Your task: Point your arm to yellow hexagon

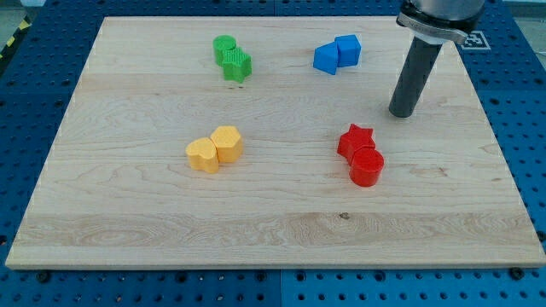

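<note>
The yellow hexagon (228, 142) sits left of the board's middle, touching a second yellow block (203, 155) on its lower left. My tip (402, 113) rests on the board at the view's right, far to the right of the yellow pair and slightly above their level. It stands above and to the right of the red blocks and touches no block.
A red star (356, 140) and a red cylinder (368, 167) touch each other at the right of middle. Two blue blocks (337, 54) lie near the top, left of the rod. Two green blocks (232, 58) lie at the top left. The wooden board (273, 230) has edges all round.
</note>
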You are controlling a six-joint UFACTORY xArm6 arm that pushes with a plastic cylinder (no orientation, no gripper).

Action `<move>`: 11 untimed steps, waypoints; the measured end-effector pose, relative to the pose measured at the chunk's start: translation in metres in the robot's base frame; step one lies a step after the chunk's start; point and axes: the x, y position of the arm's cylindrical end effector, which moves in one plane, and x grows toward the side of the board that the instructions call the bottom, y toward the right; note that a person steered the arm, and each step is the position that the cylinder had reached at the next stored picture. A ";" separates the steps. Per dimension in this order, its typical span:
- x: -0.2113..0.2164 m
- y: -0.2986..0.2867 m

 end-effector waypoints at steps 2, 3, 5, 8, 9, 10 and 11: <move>-0.002 0.003; -0.002 -0.026; -0.009 -0.136; 0.071 -0.165; 0.101 -0.172; 0.103 -0.177; 0.101 -0.206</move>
